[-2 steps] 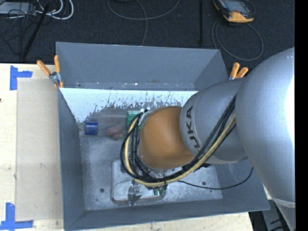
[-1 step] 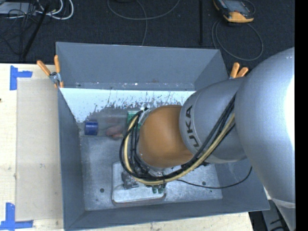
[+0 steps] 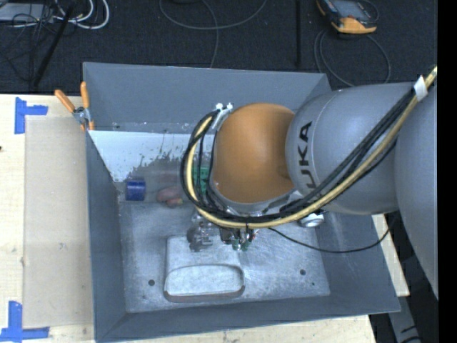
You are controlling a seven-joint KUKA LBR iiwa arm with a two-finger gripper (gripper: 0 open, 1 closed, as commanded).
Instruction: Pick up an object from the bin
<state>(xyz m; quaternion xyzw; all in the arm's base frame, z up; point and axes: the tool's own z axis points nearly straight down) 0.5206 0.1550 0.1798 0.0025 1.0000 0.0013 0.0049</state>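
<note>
My gripper (image 3: pixel 203 235) shows under the arm's orange cover, low over the middle of the bin floor. Just in front of it lies a flat grey pad with rounded corners and a brown lower edge (image 3: pixel 203 277), near the bin's front wall. A small dull pink lump (image 3: pixel 170 197) rests to the gripper's left, close to the back slope. Further left stands a short blue cylinder (image 3: pixel 135 189). I see nothing held in the gripper.
The arm and its orange cover hang over the bin's middle and right side, with yellow and black cables looped round them. Bare floor shows at the front right and along the left wall.
</note>
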